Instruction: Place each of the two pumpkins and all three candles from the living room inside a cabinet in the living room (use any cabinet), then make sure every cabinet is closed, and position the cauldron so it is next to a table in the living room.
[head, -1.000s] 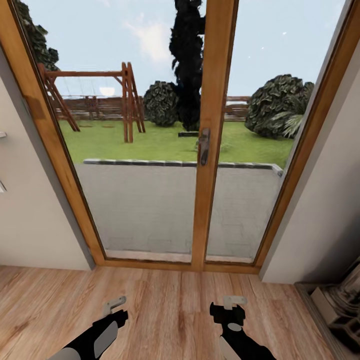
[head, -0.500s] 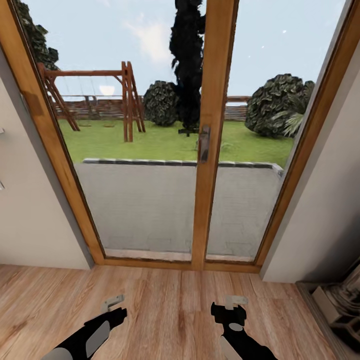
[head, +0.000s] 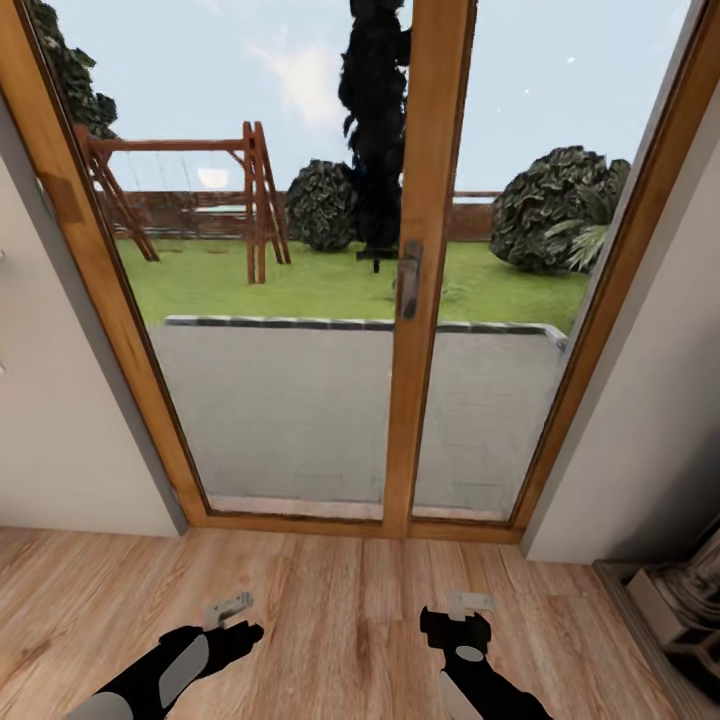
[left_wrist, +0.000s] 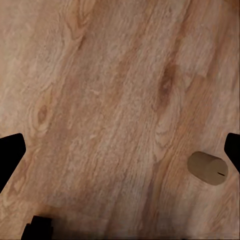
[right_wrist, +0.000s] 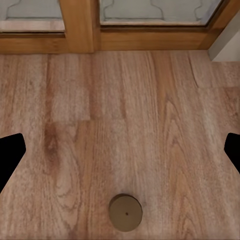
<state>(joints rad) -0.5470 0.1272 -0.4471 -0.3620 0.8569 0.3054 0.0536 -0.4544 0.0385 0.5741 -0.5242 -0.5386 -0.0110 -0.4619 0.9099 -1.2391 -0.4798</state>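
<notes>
The pumpkins, two candles, cabinet, cauldron and table are out of view. I face a glazed double door (head: 405, 290) with a wooden frame. My left gripper (head: 228, 607) hangs low over the wooden floor (head: 340, 610) and is open with nothing in it. My right gripper (head: 470, 603) is beside it, also open and holding nothing. In the left wrist view the left gripper (left_wrist: 120, 155) has its black fingertips (left_wrist: 10, 152) far apart over planks. The right gripper (right_wrist: 120, 155) looks the same in the right wrist view. A small brown candle (right_wrist: 125, 212) stands on the floor under my right gripper.
Pale walls (head: 70, 430) close in on both sides of the door. A grey moulded object (head: 690, 600) sits in the corner at the right. Outside lie a paved terrace (head: 300, 400), a lawn and a wooden swing frame (head: 250, 200).
The view has shifted slightly, so the camera moved. My left forearm has swung a little to the left. The right arm is almost unchanged.
</notes>
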